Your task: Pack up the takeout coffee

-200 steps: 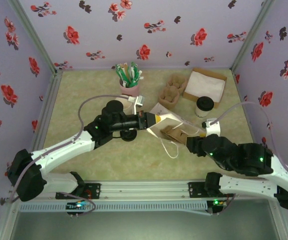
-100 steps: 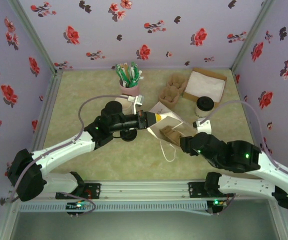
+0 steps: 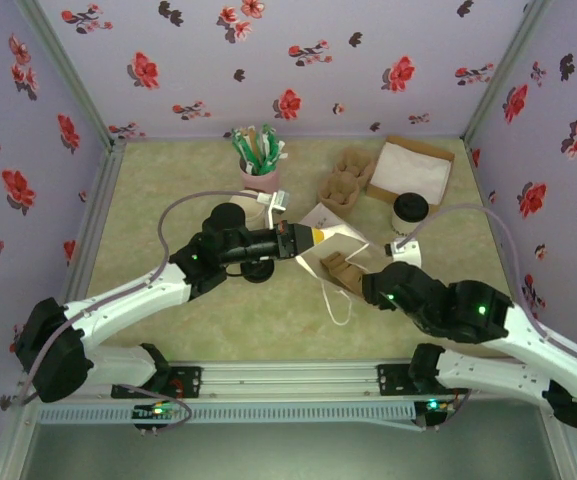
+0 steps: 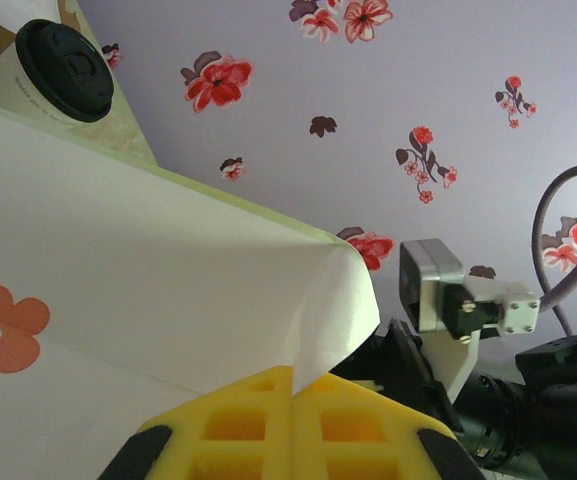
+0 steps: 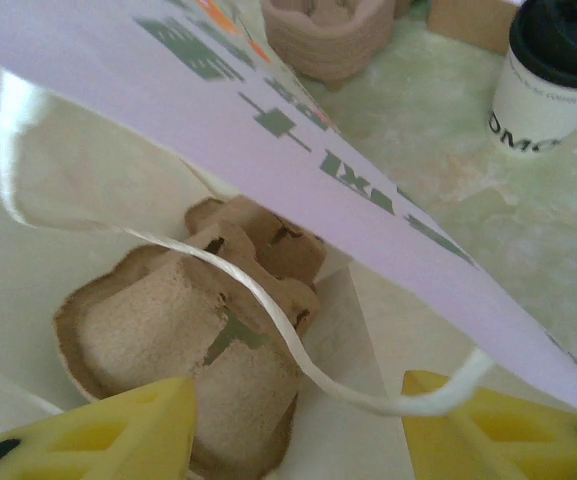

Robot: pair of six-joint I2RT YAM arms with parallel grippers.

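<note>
Looking down, overhead view:
- Table (image 3: 168, 200), pale green and marbled, with flowered walls around it.
- Coffee cup (image 3: 409, 213): cream with a dark lid, upright on the table at right. It is outside the bag, just in front of a cardboard box (image 3: 411, 168) lined with white paper.
- Paper bag (image 3: 336, 238): white, standing upright at centre, mouth open upward.
- Left gripper (image 3: 313, 238): yellow fingers pinched together on the bag's upper edge.
- Right gripper (image 3: 361, 280): at the bag's mouth, above a brown pulp carrier (image 3: 342, 268) that lies inside the bag. How far the jaws are spread is not clear from this height.
- Spare carriers (image 3: 345, 183): stacked behind the bag.
- Pink cup (image 3: 258, 168): holds green sachets, at back left.

Left wrist view:
- Left gripper (image 4: 293, 385): the two yellow pads meet with the bag's (image 4: 118, 270) creased edge squeezed between them. This confirms the clamp.
- An orange flower is printed on the bag.
- Coffee cup (image 4: 63, 72): beyond the bag's far edge, lid facing the camera.

Right wrist view:
- Right gripper (image 5: 298, 425): jaws spread wide and holding nothing.
- Pulp carrier (image 5: 193, 335): inside the bag below the fingers. Both are clear of it.
- Bag wall (image 5: 298, 135): slants overhead, with green lettering.
- Cord handle (image 5: 268, 310): droops across the carrier.
- Coffee cup (image 5: 556, 85): on the table at upper right, apart from the bag.
- Spare carriers (image 5: 330, 35): at top centre.
</note>
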